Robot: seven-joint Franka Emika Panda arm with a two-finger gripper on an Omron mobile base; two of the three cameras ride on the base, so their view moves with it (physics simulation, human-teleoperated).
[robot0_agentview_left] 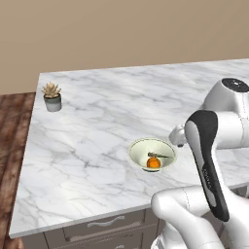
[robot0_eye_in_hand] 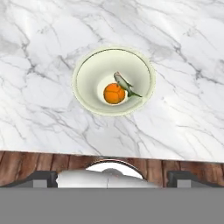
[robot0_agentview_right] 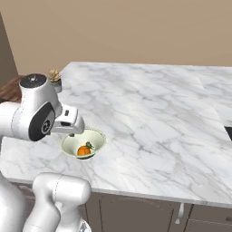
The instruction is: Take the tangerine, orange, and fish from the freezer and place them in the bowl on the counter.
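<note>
One bowl (robot0_eye_in_hand: 87,65), one orange fruit (robot0_eye_in_hand: 113,93), one fish (robot0_eye_in_hand: 124,84), perhaps one potted plant (robot0_agentview_left: 52,97).

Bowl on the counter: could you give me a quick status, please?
Hand open, empty, above the bowl. One orange fruit and the fish inside. Nothing in the way.

No text, label, brand, number or sign can be read on anything in these pictures.
</note>
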